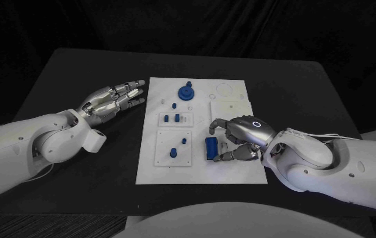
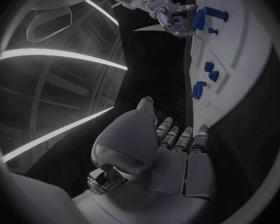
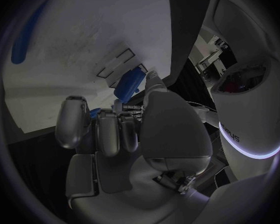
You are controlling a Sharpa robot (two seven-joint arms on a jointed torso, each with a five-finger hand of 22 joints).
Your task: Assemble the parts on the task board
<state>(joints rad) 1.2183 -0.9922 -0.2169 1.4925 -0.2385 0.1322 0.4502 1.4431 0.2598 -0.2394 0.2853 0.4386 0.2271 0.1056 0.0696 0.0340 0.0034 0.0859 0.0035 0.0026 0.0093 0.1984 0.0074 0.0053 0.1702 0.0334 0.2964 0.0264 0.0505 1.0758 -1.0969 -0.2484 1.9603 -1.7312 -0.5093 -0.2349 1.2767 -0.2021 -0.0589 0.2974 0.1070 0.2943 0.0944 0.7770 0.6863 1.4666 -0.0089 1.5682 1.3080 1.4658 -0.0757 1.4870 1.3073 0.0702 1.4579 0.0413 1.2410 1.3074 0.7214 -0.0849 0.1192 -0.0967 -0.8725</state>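
Observation:
The white task board [image 1: 235, 170] lies in the middle of the black table. A blue round part with a peg [image 1: 186, 91] stands near its far end, and small blue pegs [image 1: 172, 119] [image 1: 173, 152] stand in its left plates. My right hand [image 1: 241, 135] is curled over the board's right side and reaches over a long blue block [image 1: 211, 146] without holding it. The right wrist view shows the blue block [image 3: 129, 84] beside the thumb. My left hand [image 1: 117, 99] is held open above the table left of the board, holding nothing. The left wrist view shows the right hand [image 2: 168, 15] at the block [image 2: 199, 19].
White inset plates [image 1: 229, 107] and a ring outline [image 1: 225, 89] sit on the board's far right. Bare black table [image 1: 313, 96] surrounds the board on all sides. A further blue part [image 3: 22, 45] shows on the board in the right wrist view.

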